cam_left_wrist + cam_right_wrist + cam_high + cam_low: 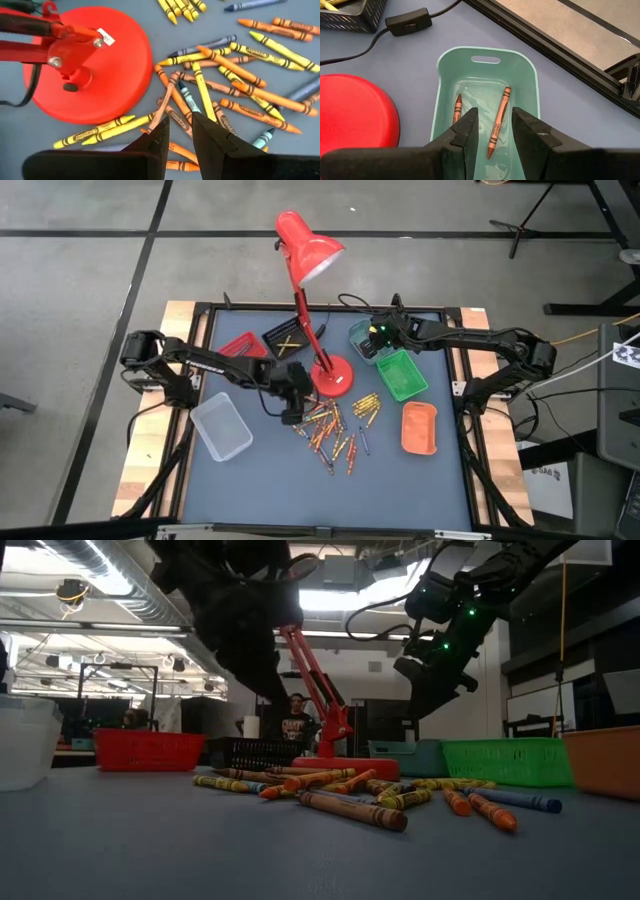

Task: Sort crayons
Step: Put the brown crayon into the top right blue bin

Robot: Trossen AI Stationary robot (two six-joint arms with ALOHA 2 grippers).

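The red desk lamp [312, 300] stands mid-table, its round base [87, 65] just beside the left gripper [181, 135], whose jaws stand slightly apart with nothing between them, hovering over the heap of loose crayons [338, 425] spread just ahead of and beneath its fingertips. The right gripper [493, 131] hangs over the teal tray [530, 80], jaws partly open and empty, with two brown crayons [498, 122] lying in the tray straight below the gap. The wrappers carry dark printed lettering, some of it reading "Crayola".
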